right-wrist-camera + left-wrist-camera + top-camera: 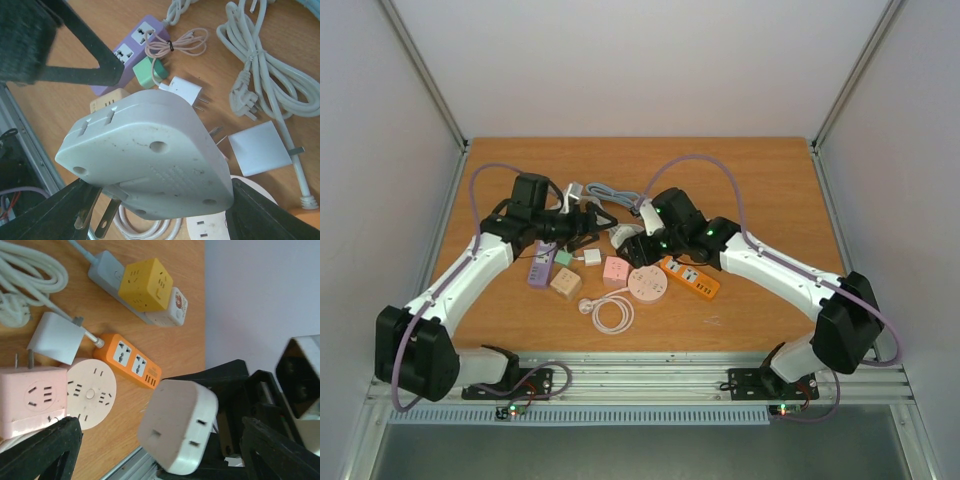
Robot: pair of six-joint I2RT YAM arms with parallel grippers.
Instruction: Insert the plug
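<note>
We note right end effector (160, 212) clamping white adapter (150, 145) (prongs showing); left end effector (157, 445) stands wide just beside it. Bare worktop (760, 170) toward the far edge.

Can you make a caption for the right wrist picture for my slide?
Right tool grips a white adapter, prongs showing; purple power strip and white cables lie beyond.

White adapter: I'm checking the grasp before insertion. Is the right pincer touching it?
Touching. The right wrist view shows the adapter clamped in the right pincer, with a finger pressed against each side.
</note>
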